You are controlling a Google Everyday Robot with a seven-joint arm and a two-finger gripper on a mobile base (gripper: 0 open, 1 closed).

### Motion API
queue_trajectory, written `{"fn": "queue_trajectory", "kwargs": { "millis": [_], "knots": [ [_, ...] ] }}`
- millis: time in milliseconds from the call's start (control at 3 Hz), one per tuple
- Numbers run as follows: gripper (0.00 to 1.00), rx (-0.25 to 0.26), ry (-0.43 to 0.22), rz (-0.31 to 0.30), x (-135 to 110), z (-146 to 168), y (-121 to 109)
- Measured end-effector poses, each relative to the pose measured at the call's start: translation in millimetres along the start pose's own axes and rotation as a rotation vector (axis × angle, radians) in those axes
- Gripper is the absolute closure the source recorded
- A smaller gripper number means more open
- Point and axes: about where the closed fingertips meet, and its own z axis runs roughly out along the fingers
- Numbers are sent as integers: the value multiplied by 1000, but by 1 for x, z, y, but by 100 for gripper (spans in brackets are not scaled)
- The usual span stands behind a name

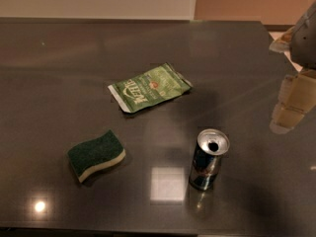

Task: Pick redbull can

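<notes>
The redbull can (pixel 208 159) stands upright on the dark table (pixel 59 63), right of centre near the front edge. It has dark blue and silver sides and a shiny silver top with an open pull-tab hole. My gripper (pixel 289 110) hangs at the right edge of the camera view, above the table, to the right of the can and beyond it. It is apart from the can and holds nothing that I can see.
A green snack packet (pixel 149 87) lies flat in the middle of the table. A green and cream sponge (pixel 96 154) lies at the front left. The table's front edge runs along the bottom of the view, and its right edge is by the gripper.
</notes>
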Motion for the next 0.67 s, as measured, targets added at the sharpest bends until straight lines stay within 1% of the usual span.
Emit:
{"fn": "queue_trajectory", "kwargs": {
  "millis": [333,667],
  "knots": [
    [0,-2,-6,-2,-1,-1,0],
    [0,-51,-47,-36,-3,4,6]
  ]
}}
